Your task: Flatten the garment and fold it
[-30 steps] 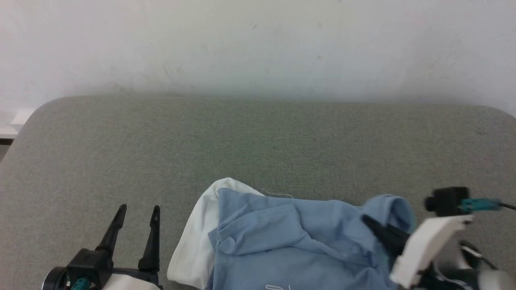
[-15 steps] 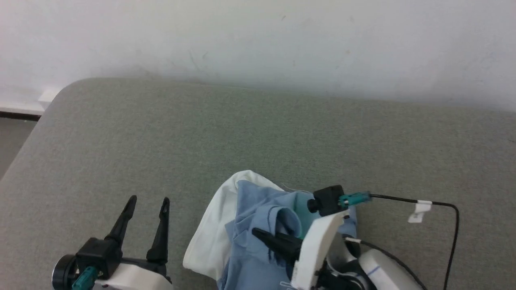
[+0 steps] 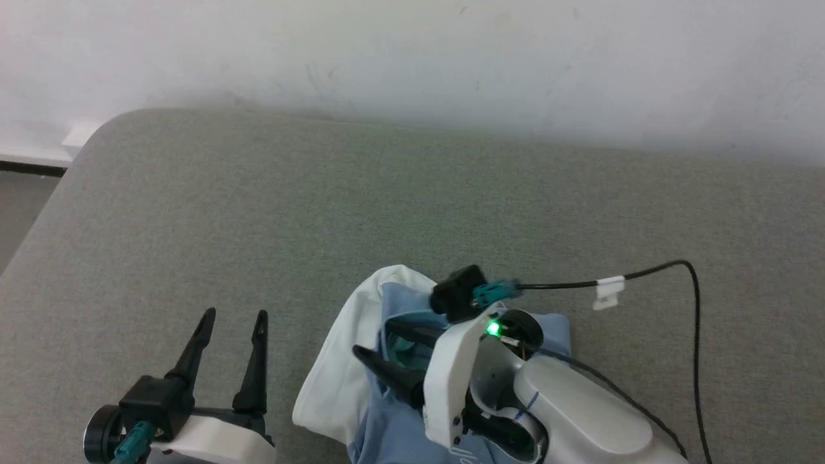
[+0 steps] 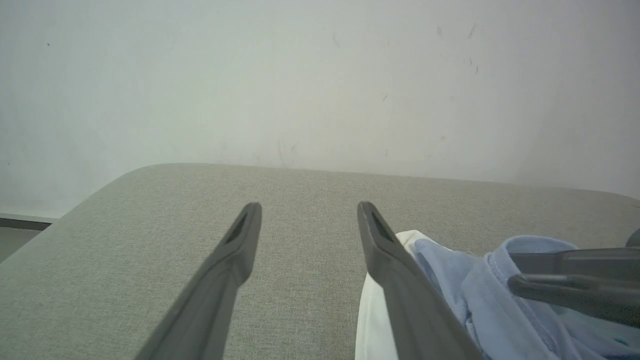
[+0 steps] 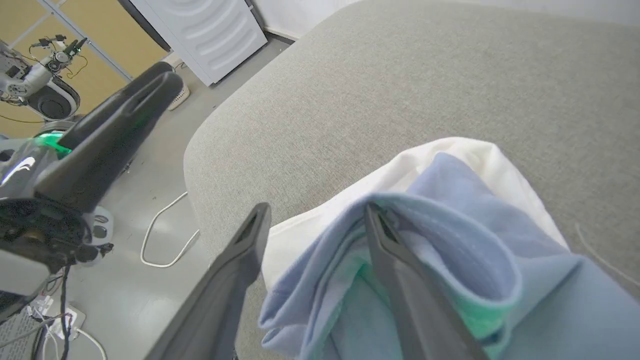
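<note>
The garment (image 3: pixel 335 386) lies bunched at the near edge of the grey padded surface (image 3: pixel 387 193), light blue with a white part on its left. My right gripper (image 3: pixel 374 340) reaches leftward over it, open. In the right wrist view, the right gripper (image 5: pixel 317 210) has one finger tucked under a blue fold of the garment (image 5: pixel 475 225) and the other over the white part. My left gripper (image 3: pixel 235 316) stands open just left of the cloth, with nothing between its fingers. The left wrist view shows my left gripper (image 4: pixel 308 210) beside the garment (image 4: pixel 450 270), and the right gripper (image 4: pixel 515 272) at the right.
A black cable (image 3: pixel 644 274) with a white tag arcs over the surface to the right wrist. A white wall (image 3: pixel 412 58) stands behind the surface. Past its rounded left edge, the floor (image 5: pixel 165 165) holds a loose white cord (image 5: pixel 160 235) and a white appliance (image 5: pixel 215 30).
My right gripper carried the blue right side of the garment leftward over itself and has opened. The head camera shifted too. The left gripper has stayed open.
</note>
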Robot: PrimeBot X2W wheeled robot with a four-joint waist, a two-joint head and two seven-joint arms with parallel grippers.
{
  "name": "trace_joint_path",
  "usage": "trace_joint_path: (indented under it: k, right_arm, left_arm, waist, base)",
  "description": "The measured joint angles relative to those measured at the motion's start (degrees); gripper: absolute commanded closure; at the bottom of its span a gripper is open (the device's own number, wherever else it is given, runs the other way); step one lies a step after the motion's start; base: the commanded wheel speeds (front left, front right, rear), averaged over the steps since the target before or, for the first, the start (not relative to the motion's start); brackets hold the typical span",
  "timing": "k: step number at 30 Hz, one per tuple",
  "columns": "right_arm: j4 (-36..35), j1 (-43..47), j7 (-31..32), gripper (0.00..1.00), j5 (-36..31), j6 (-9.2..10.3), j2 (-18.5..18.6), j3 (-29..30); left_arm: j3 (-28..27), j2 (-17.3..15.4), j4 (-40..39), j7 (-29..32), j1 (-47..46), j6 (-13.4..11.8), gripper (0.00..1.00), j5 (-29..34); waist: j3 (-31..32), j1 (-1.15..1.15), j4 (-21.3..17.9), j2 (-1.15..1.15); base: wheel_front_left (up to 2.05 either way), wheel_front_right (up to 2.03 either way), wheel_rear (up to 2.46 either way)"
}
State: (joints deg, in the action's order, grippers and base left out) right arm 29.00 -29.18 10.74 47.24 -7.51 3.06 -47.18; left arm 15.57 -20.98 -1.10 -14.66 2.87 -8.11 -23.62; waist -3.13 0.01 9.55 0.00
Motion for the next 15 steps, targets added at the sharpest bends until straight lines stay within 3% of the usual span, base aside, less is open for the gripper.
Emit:
trace_joint_path:
  k: [3, 7, 11, 15]
  right_arm:
    - [-3.3, -1.9, -0.5, 0.0, -4.5, -0.01, 1.4, -3.4]
    - [-7.2, -2.4, -3.4, 0.0, -11.3, -0.02, 5.4, -2.2]
    - [-11.5, 0.6, -7.4, 0.0, -18.3, -0.01, 8.3, 6.0]
    - [-16.7, 8.3, -10.7, 0.0, -27.7, -0.02, 9.5, 18.5]
  left_arm:
    - [-0.4, 0.1, 0.1, 0.0, 0.0, 0.0, 0.0, 0.0]
    - [-0.7, 0.2, 0.2, 0.0, 0.1, 0.0, 0.0, 0.0]
    - [-1.3, 0.4, 0.2, 0.0, 0.7, 0.0, 0.0, 0.0]
    - [-1.8, 0.6, 0.3, -0.1, 1.4, -0.1, 0.0, 0.0]
  waist:
    - [0.3, 0.0, -0.9, 0.0]
    - [0.9, 0.0, -2.0, 0.0]
    - [1.5, 0.0, -3.1, 0.0]
    - [2.0, -0.01, -4.4, 0.0]
  base:
    - [0.0, 0.0, 0.0]
    - [0.0, 0.0, 0.0]
    - [0.0, 0.0, 0.0]
    - [0.0, 0.0, 0.0]
